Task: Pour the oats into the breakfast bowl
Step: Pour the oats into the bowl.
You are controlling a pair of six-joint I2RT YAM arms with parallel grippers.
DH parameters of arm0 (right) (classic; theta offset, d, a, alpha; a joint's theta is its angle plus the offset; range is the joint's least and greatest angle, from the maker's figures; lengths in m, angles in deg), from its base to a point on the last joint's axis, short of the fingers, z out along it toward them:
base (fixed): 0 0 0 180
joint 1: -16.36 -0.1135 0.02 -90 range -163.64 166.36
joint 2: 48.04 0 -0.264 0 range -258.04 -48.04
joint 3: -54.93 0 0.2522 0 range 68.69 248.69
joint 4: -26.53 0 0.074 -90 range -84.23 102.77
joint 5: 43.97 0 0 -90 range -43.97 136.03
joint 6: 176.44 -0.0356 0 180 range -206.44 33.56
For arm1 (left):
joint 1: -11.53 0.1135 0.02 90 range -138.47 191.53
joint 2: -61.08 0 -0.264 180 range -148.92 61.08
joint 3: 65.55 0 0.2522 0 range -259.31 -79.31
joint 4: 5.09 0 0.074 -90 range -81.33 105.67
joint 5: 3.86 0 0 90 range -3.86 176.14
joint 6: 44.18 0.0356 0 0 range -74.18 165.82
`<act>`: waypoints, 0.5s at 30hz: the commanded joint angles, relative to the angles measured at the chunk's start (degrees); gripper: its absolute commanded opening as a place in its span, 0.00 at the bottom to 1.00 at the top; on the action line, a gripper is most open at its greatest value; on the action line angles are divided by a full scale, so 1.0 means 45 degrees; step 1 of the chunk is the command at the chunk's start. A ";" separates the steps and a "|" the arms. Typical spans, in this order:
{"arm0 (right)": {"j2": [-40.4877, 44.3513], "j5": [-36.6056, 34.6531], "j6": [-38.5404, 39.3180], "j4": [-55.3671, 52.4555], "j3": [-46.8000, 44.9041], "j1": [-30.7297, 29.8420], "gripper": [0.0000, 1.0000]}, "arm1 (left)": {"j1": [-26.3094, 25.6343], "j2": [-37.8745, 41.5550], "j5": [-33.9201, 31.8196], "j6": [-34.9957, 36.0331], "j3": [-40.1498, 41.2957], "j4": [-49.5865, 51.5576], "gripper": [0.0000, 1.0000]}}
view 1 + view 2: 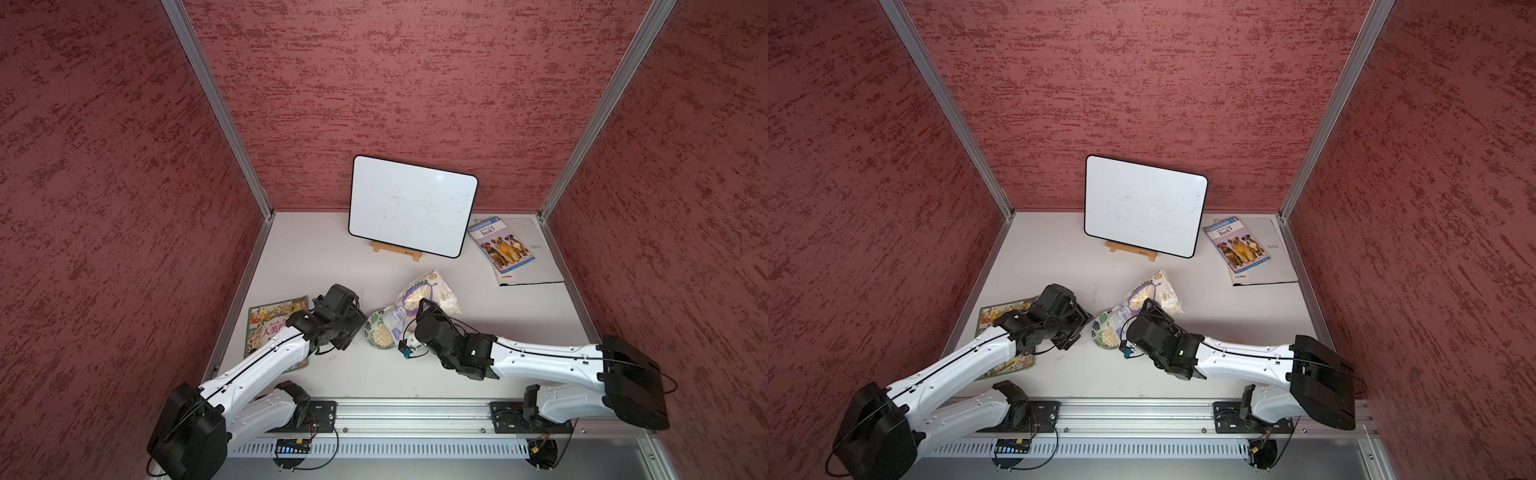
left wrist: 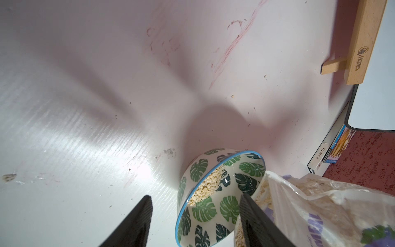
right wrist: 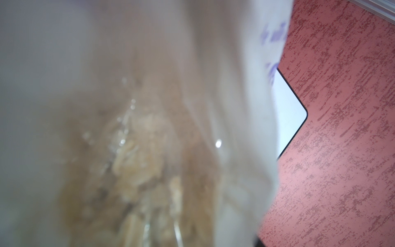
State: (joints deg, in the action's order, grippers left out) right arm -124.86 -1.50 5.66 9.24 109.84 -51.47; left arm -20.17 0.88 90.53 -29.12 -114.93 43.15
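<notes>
1. My right gripper (image 1: pixel 424 306) clamps the oats pouch (image 1: pixel 432 291), which is tipped with its mouth over the monstera-leaf breakfast bowl (image 1: pixel 372 323).
2. Some oats (image 2: pixel 210 184) lie in the bowl; plenty are left in the pouch.
3. My left gripper (image 2: pixel 195 195) gapes just left of the bowl.

A: Which colours are seen on the breakfast bowl (image 2: pixel 197 171)?
B: White, patterned with dark and lighter green leaves; a blue rim is noticed. Pale beige oats (image 2: pixel 208 186) are seen inside.
A: And the pouch (image 1: pixel 442 293)?
B: Clear and white, with purple print and a gold emblem (image 1: pixel 433 275). The walls (image 1: pixel 104 208) are mottled dark red, the table (image 1: pixel 316 257) white.
</notes>
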 commanded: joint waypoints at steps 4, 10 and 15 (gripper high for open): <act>0.0362 -0.0935 0.0214 0.1616 0.0381 -0.0124 0.00 | 0.0087 -0.0018 -0.0063 0.0189 -0.0223 -0.0034 0.67; 0.0331 -0.0811 0.0941 0.1812 0.0605 -0.0138 0.00 | 0.0092 0.0019 -0.0042 0.0169 -0.0128 -0.0039 0.67; 0.0402 -0.0789 0.1483 0.1996 0.0972 -0.0138 0.00 | 0.0102 0.0048 -0.0030 0.0193 -0.0134 -0.0055 0.67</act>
State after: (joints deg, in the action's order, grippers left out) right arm -124.88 -1.39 9.64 9.87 109.79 -51.67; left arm -20.02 0.86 90.55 -29.12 -114.93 43.13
